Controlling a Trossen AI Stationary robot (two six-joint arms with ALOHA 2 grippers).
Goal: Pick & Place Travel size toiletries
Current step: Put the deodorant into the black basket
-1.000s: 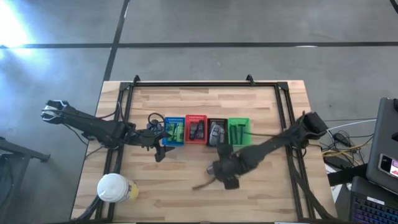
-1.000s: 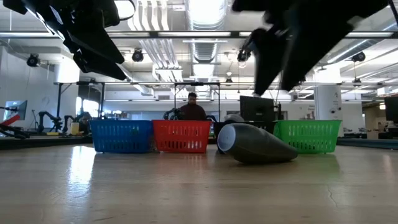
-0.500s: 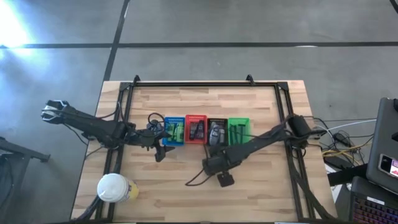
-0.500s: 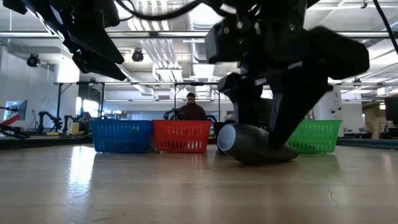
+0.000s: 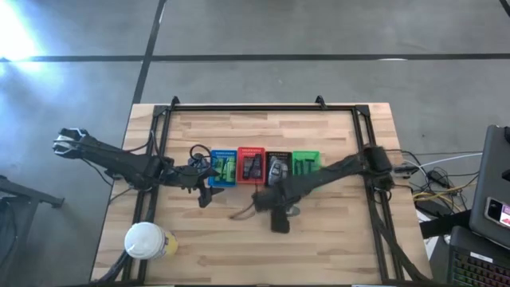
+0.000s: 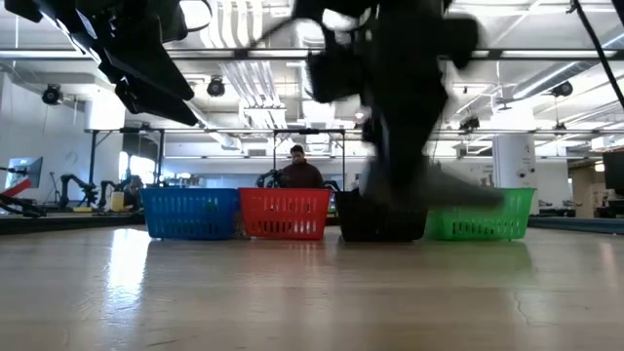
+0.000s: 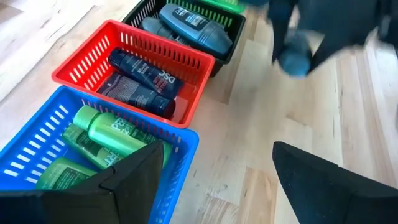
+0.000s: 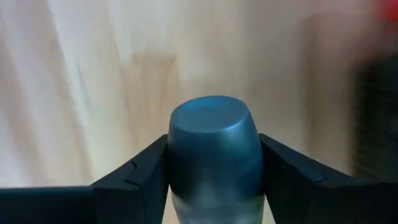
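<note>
Right wrist view shows our right gripper (image 8: pixel 212 180) clamped on a grey-blue oval tube (image 8: pixel 213 149) above the wooden table (image 8: pixel 93 74), its fingers pressed against both sides. We read "DSC" on a dark packet (image 7: pixel 144 73) in the red basket (image 7: pixel 81 59); green bottles (image 7: pixel 106 134) fill the blue basket (image 7: pixel 180 171). Our left gripper (image 7: pixel 217 177) hangs spread wide beside the blue basket.
</note>
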